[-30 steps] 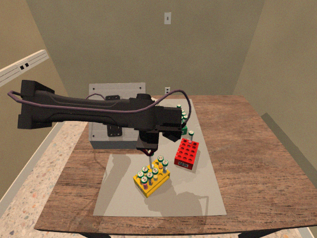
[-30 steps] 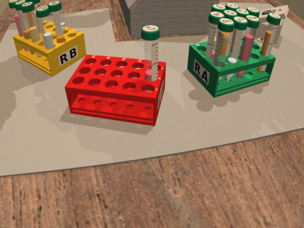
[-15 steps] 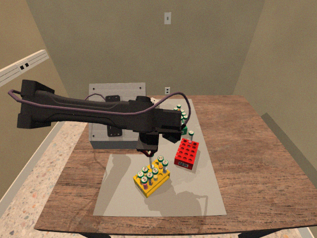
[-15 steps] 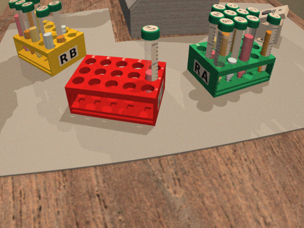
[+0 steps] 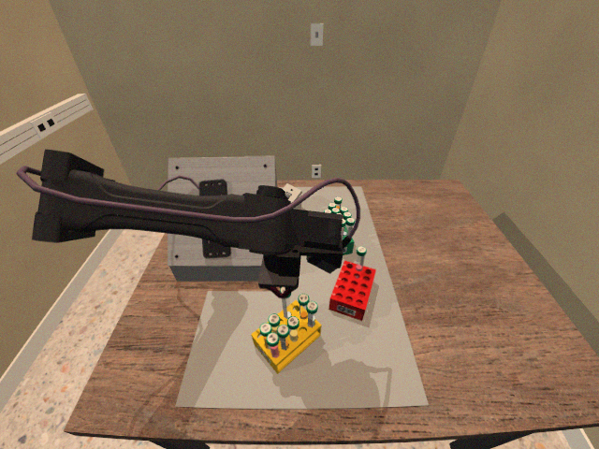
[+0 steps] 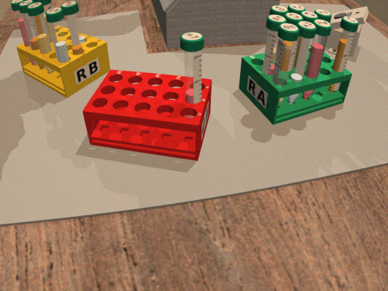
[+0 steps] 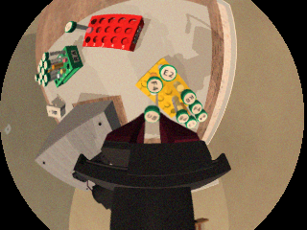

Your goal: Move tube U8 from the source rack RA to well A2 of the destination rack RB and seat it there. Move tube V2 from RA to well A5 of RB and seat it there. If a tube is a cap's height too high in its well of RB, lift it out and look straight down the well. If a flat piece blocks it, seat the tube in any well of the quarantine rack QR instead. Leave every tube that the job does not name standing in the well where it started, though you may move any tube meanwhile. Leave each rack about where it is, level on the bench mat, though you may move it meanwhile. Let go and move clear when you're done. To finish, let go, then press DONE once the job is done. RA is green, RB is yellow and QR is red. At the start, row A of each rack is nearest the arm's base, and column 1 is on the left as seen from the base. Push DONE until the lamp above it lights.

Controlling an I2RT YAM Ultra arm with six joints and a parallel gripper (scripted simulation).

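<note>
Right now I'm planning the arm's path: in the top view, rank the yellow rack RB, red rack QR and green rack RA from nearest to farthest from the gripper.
1. Yellow rack RB: just below the gripper, whose fingers are shut on a tube.
2. Red rack QR: off to the right on the mat.
3. Green rack RA: beyond QR, partly hidden by the arm.

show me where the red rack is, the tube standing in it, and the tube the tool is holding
red rack (image 6: 137,137), exterior view, its front wall.
tube in the red rack (image 6: 191,37), exterior view, its green cap.
held tube (image 7: 153,115), wrist view, its cap, above the tool (image 7: 153,133).
</note>
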